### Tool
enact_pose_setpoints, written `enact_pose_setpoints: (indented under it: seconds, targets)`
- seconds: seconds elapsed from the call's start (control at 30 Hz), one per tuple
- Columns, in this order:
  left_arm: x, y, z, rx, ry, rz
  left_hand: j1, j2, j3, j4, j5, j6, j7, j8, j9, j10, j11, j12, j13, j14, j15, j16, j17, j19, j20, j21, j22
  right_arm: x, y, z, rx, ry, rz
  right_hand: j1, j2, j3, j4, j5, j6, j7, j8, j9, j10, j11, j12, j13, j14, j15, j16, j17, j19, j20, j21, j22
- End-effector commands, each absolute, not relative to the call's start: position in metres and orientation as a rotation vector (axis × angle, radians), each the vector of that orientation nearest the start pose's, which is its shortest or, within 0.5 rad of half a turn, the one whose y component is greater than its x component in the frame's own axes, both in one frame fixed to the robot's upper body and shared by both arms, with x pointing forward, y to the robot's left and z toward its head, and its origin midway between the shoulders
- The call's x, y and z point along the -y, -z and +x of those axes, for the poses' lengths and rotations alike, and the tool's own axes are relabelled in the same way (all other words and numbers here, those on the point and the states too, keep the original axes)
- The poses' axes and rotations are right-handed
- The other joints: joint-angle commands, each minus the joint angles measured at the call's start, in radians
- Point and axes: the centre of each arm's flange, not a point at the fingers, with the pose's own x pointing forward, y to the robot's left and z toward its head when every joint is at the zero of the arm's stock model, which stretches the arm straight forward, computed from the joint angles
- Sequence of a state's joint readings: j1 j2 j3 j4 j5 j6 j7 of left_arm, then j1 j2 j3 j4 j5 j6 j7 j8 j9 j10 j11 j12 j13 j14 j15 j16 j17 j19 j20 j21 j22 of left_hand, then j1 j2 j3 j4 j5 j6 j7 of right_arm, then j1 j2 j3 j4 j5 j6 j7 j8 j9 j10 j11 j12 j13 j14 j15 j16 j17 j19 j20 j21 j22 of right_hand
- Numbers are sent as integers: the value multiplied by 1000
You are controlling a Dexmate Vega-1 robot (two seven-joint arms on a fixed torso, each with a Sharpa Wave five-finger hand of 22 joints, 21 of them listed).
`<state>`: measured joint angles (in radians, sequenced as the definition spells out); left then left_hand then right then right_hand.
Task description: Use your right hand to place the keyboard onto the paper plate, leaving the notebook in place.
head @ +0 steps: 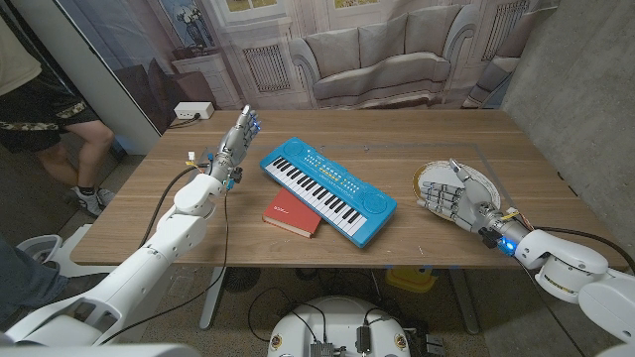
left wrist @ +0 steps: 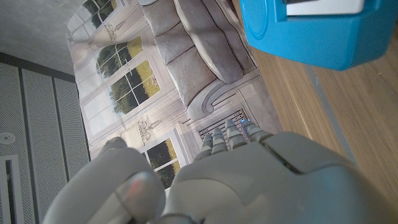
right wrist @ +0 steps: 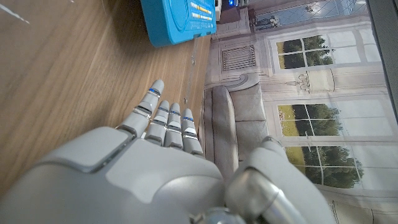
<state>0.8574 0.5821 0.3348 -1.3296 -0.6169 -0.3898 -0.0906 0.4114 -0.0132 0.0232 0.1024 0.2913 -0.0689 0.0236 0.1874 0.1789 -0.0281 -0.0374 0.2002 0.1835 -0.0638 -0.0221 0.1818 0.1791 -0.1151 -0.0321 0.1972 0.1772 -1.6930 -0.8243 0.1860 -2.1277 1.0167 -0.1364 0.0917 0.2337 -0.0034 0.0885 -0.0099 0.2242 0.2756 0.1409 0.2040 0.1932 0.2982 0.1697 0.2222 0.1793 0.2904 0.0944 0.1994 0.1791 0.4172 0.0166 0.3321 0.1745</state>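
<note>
A blue toy keyboard lies diagonally in the middle of the table, its near edge overlapping a red notebook. The paper plate sits at the right, largely hidden behind my right hand, which stands open over it, fingers apart, holding nothing. My left hand stands open at the left, fingers extended, a little left of the keyboard's far end. A blue corner of the keyboard shows in the left wrist view beyond my left hand; in the right wrist view the keyboard's end lies ahead of my right hand.
A person stands at the far left beside the table. A white power strip lies on the table's far left corner. Bare wood stretches between keyboard and plate.
</note>
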Motion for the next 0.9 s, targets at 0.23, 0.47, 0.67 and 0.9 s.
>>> enact_pose_setpoints:
  seconds: [0.23,0.47,0.67,0.9]
  targets:
    - [-316,3,632,710,232,58,5,2,-7,0,-1,0,-1,7,6,-5,3,1,4,-2,5,5,3,-3,-31,0,2,336,111,458,158,-483,207,9,3,-1,-4,-1,8,26,6,2,11,2,2,5,12,4,0,1,12,1,-9,2]
    - [-316,4,634,708,233,57,5,3,-9,0,-2,-1,-2,7,6,-5,1,1,4,-1,5,6,3,-4,-29,0,2,339,112,459,128,-509,237,21,3,2,-12,0,8,27,6,2,11,3,1,5,13,5,-1,1,13,4,-13,2]
    - [-316,3,635,707,234,57,5,3,-10,0,-2,0,-1,7,6,-5,1,1,4,-2,5,5,3,-5,-26,0,2,341,110,461,108,-516,245,43,9,10,-24,0,8,27,6,2,12,2,0,6,15,5,-3,0,14,6,-18,2]
    - [-316,2,637,704,234,55,6,4,-12,0,-3,0,-2,7,6,-5,1,1,4,-2,5,5,3,-6,-25,0,2,342,105,466,65,-552,229,174,30,57,-98,-12,0,31,5,2,7,6,-7,6,11,14,-11,-1,16,19,-42,2]
